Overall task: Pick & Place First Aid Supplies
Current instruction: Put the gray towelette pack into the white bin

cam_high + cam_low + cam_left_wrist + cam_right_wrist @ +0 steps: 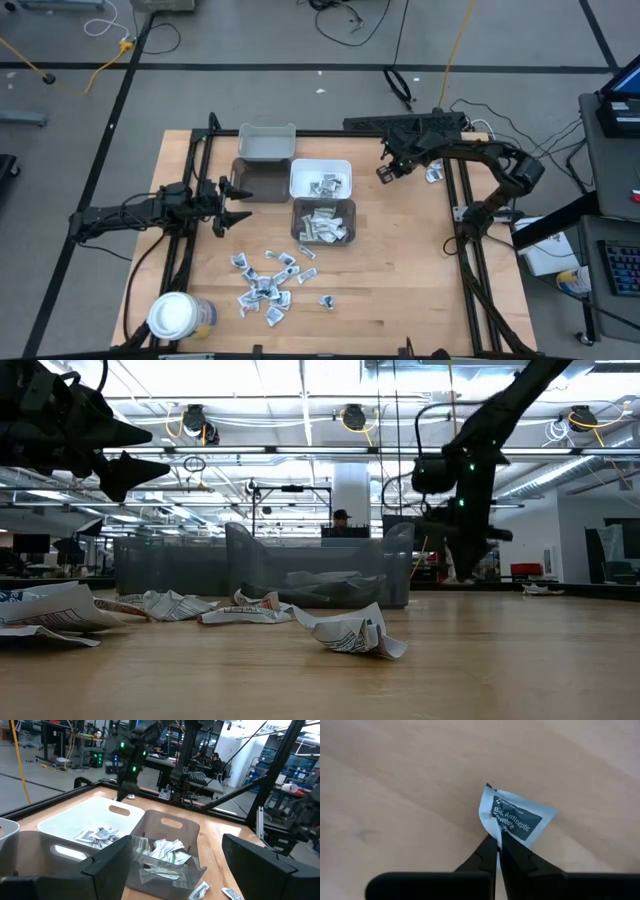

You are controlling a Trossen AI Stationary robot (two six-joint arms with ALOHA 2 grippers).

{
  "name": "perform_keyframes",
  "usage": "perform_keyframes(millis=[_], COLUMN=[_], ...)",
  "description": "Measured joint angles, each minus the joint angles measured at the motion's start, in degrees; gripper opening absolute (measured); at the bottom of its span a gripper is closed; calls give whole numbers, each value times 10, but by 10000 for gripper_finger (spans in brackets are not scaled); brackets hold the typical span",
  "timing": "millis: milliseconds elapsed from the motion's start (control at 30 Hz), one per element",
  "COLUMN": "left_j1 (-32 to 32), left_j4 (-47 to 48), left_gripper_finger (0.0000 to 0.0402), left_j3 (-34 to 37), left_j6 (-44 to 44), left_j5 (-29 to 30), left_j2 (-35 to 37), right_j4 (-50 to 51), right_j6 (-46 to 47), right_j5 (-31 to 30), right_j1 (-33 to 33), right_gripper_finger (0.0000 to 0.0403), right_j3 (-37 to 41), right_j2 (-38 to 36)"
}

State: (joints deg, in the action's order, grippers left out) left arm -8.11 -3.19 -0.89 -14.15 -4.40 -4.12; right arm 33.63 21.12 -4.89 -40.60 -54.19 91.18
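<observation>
Above the tabletop, right gripper (498, 839) pinched on antiseptic packet (516, 817).

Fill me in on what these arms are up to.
The right gripper has shut on an antiseptic packet over the table's far right part. The left gripper hangs open beside the grey bins. Some packets are already in the white bin and a grey bin; a pile of packets waits on the table.
</observation>
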Motion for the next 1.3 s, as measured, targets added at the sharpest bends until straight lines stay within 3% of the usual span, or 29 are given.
perform_keyframes(millis=[267, 533, 800, 1133, 1300], left_j1=[0, 0, 0, 0, 0], left_j4=[0, 0, 0, 0, 0], left_gripper_finger=[310, 310, 310, 310, 310], left_j3=[0, 0, 0, 0, 0], left_j6=[0, 0, 0, 0, 0], left_j5=[0, 0, 0, 0, 0], left_j2=[0, 0, 0, 0, 0], right_j4=[196, 310, 357, 363, 371], right_j6=[-84, -145, -170, -225, -269], right_j5=[-8, -10, -11, -7, 24], right_j1=[6, 6, 13, 130, 178], right_gripper_finger=[2, 2, 2, 2, 2], right_j3=[-104, -200, -260, -362, -441], right_j2=[-23, -24, -23, 61, 126])
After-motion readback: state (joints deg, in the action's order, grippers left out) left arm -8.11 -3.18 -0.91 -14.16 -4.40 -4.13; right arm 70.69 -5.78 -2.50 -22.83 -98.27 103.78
